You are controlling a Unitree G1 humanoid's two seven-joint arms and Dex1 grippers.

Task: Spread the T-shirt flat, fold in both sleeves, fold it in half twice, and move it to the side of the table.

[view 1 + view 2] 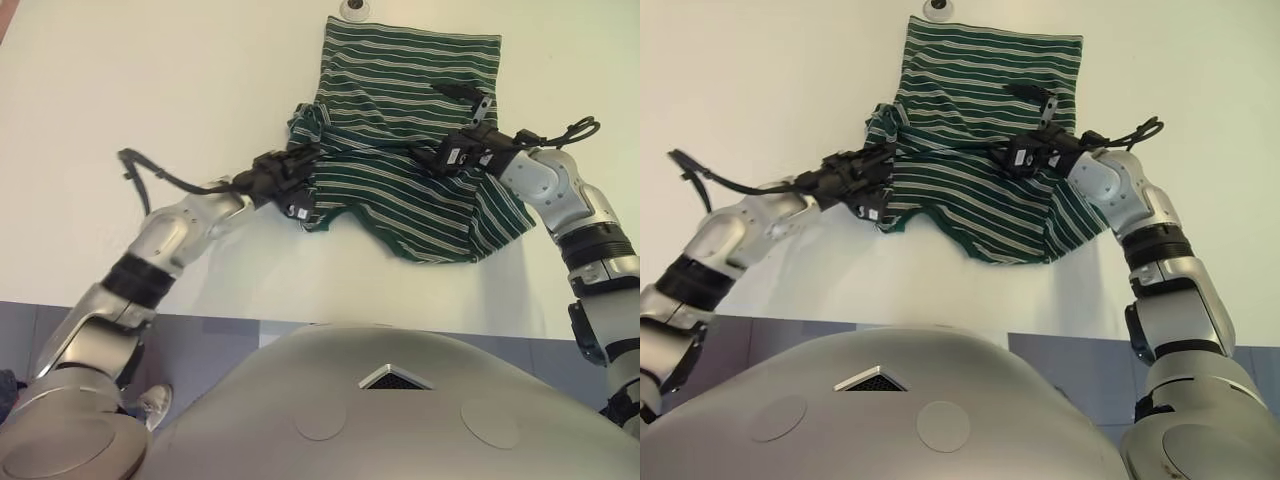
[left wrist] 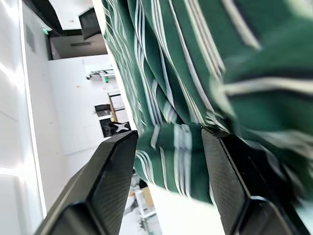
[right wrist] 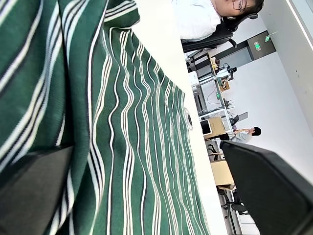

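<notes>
A green T-shirt (image 1: pixel 400 150) with white stripes lies rumpled on the white table (image 1: pixel 150 90), its far part flat and its near part bunched. My left gripper (image 1: pixel 305 180) is at the shirt's left edge by the crumpled sleeve. In the left wrist view this gripper (image 2: pixel 168 147) is open, with a fold of striped cloth between its black fingers (image 2: pixel 112 166). My right gripper (image 1: pixel 475 112) hovers over the shirt's right side. It is open too, and the shirt (image 3: pixel 122 122) spreads out beneath its widely spaced fingers (image 3: pixel 264 186).
A small round fitting (image 1: pixel 352 8) sits in the table at the far edge, just beyond the shirt. Bare tabletop stretches to the left and to the far right of the shirt. The table's near edge (image 1: pixel 300 318) runs close in front of me.
</notes>
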